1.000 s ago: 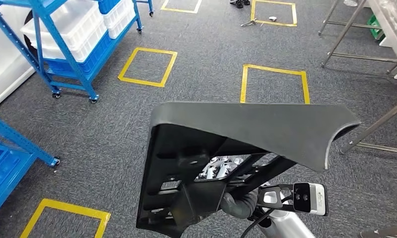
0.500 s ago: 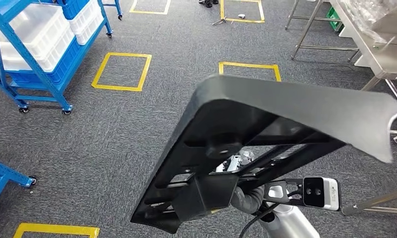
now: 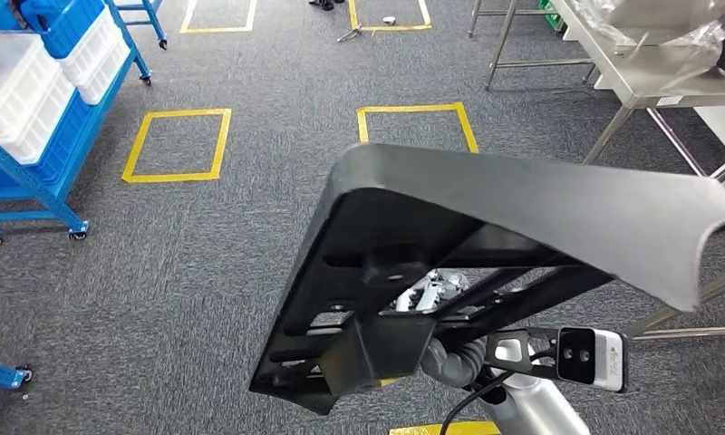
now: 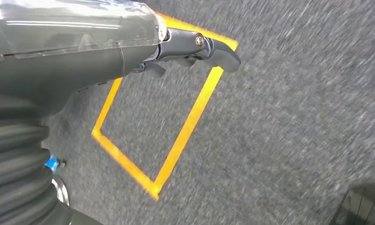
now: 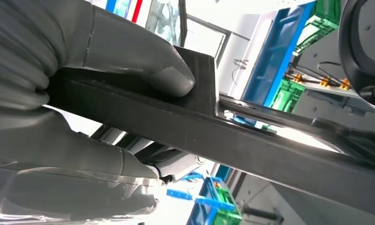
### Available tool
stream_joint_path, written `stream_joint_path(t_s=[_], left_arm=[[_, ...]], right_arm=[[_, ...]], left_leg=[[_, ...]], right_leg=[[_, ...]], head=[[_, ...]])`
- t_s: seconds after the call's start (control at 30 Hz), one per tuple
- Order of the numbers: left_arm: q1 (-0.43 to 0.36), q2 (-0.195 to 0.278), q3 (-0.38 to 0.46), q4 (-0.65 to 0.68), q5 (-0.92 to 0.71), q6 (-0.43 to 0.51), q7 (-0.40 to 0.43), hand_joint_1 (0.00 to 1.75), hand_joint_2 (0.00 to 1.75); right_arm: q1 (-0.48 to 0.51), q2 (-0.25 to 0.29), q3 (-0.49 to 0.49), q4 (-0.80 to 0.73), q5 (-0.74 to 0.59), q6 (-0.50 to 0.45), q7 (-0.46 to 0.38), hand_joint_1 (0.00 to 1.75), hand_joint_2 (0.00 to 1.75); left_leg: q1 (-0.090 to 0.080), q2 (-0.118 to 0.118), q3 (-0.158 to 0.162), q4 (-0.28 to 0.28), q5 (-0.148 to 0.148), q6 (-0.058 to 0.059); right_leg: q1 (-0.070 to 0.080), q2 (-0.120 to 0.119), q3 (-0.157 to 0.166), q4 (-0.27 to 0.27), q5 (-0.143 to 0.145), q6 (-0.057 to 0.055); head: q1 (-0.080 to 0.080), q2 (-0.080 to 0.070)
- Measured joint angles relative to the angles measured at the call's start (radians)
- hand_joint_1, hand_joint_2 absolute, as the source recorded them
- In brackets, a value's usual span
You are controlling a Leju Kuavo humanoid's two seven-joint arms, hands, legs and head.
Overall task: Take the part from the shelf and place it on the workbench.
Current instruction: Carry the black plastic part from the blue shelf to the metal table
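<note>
A large black part (image 3: pixel 522 204), a curved panel on a ribbed frame, fills the middle of the head view, held up above the carpet. My right hand (image 3: pixel 449 360) grips its lower frame from underneath. In the right wrist view my right hand (image 5: pixel 82 93) clamps a flat black bar of the part (image 5: pixel 232 140) between thumb and fingers. My left hand (image 4: pixel 129 51) hangs over the floor holding nothing, its fingers loosely extended. The steel workbench (image 3: pixel 653 83) stands at the far right, beyond the part.
A blue wheeled shelf (image 3: pixel 42 172) with white bins (image 3: pixel 19 95) stands at the left. Yellow tape squares (image 3: pixel 176 145) mark the grey carpet. Steel table legs (image 3: pixel 617 127) reach the floor at the right. Another blue rack foot (image 3: pixel 1 372) sits at the lower left.
The whole view has swung: shelf and tape squares slid left, and the workbench has come further into view at the right. The part stays in my right hand's grip.
</note>
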Motion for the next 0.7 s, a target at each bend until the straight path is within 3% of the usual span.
stream_joint_path(t_s=[0.07, 0.1, 0.13, 0.17, 0.23, 0.3, 0.37, 0.43, 0.5, 0.57, 0.63, 0.67, 0.7], left_arm=[[0.004, 0.003, 0.000, 0.001, 0.000, 0.001, 0.002, 0.00, 1.75], [0.006, 0.004, 0.000, 0.001, 0.000, 0.001, 0.002, 0.00, 1.75], [0.008, 0.004, 0.000, 0.001, 0.000, 0.001, 0.002, 0.00, 1.75], [0.010, 0.005, 0.000, 0.001, 0.000, 0.001, 0.002, 0.00, 1.75], [0.010, 0.005, 0.002, 0.001, 0.000, 0.002, -0.003, 0.00, 1.75], [0.009, 0.004, 0.006, 0.001, 0.000, 0.001, -0.013, 0.00, 1.75], [0.009, 0.004, 0.012, 0.001, 0.000, -0.002, -0.021, 0.00, 1.75], [0.005, 0.003, 0.016, 0.001, 0.000, -0.007, -0.027, 0.00, 1.75], [0.001, 0.002, 0.018, 0.001, 0.000, -0.013, -0.029, 0.00, 1.75], [0.002, 0.003, 0.018, 0.001, 0.000, -0.017, -0.029, 0.00, 1.75], [0.005, 0.003, 0.018, 0.002, 0.000, -0.017, -0.027, 0.00, 1.75], [0.005, 0.003, 0.018, 0.002, 0.000, -0.016, -0.026, 0.00, 1.75], [0.005, 0.003, 0.018, 0.002, 0.000, -0.014, -0.025, 0.00, 1.75]], right_arm=[[0.007, 0.000, 0.000, -0.003, 0.003, 0.007, 0.000, 1.75, 1.75], [0.012, 0.001, 0.000, -0.004, 0.004, 0.009, 0.000, 1.75, 1.75], [0.017, 0.000, 0.001, -0.004, 0.006, 0.009, 0.000, 1.75, 1.75], [0.021, 0.000, 0.001, -0.004, 0.007, 0.011, 0.000, 1.75, 1.75], [0.025, 0.001, 0.001, -0.004, 0.008, 0.020, 0.000, 1.75, 1.75], [0.027, 0.003, 0.001, -0.004, 0.009, 0.034, 0.000, 1.75, 1.75], [0.028, 0.005, 0.002, -0.003, 0.010, 0.044, 0.000, 1.75, 1.75], [0.028, 0.006, 0.003, -0.003, 0.009, 0.052, 0.000, 1.75, 1.75], [0.025, 0.006, 0.004, -0.003, 0.005, 0.059, 0.000, 1.75, 1.75], [0.023, 0.009, 0.005, -0.003, 0.002, 0.068, 0.000, 1.75, 1.75], [0.027, 0.013, 0.005, -0.003, 0.003, 0.077, 0.000, 1.75, 1.75], [0.030, 0.016, 0.005, -0.002, 0.006, 0.080, 0.000, 1.75, 1.75], [0.032, 0.018, 0.005, -0.003, 0.010, 0.081, 0.000, 1.75, 1.75]], left_leg=[[0.002, -0.037, -0.057, 0.123, -0.062, -0.003], [0.002, -0.044, -0.091, 0.189, -0.087, -0.005], [0.003, -0.047, -0.115, 0.232, -0.095, -0.007], [0.003, -0.047, -0.123, 0.237, -0.082, -0.008], [0.008, -0.056, -0.084, 0.132, -0.006, -0.010], [0.012, -0.088, -0.032, 0.011, 0.043, -0.009], [0.010, -0.103, -0.018, -0.022, 0.045, 0.000], [0.007, -0.088, -0.017, -0.025, 0.051, 0.015], [0.007, -0.074, -0.016, -0.030, 0.055, 0.028], [0.005, -0.058, -0.016, -0.032, 0.055, 0.035], [0.002, -0.040, -0.017, -0.032, 0.054, 0.037], [0.001, -0.031, -0.016, -0.031, 0.053, 0.037], [0.000, -0.022, -0.015, -0.031, 0.052, 0.037]], right_leg=[[-0.003, 0.019, 0.005, -0.005, 0.002, -0.007], [-0.002, 0.029, 0.005, -0.005, 0.001, -0.009], [-0.002, 0.041, 0.005, -0.004, 0.001, -0.009], [-0.002, 0.052, 0.006, -0.002, 0.000, -0.008], [-0.005, 0.076, 0.007, 0.006, -0.004, -0.002], [-0.006, 0.098, 0.001, 0.022, -0.012, 0.009], [-0.007, 0.113, -0.008, 0.031, -0.013, 0.020], [-0.010, 0.120, -0.013, 0.032, -0.011, 0.030], [-0.010, 0.091, -0.028, 0.067, -0.035, 0.039], [-0.010, 0.050, -0.080, 0.176, -0.092, 0.045], [-0.013, 0.034, -0.139, 0.295, -0.134, 0.049], [-0.013, 0.032, -0.148, 0.312, -0.131, 0.048], [-0.012, 0.029, -0.136, 0.288, -0.110, 0.045]], head=[[0.000, 0.000], [0.000, 0.000], [0.000, 0.000], [0.000, 0.000], [0.000, 0.000], [0.000, 0.000], [0.000, 0.000], [0.000, 0.000], [0.000, 0.000], [0.000, 0.000], [0.000, 0.000], [0.000, 0.000], [0.000, 0.000]])
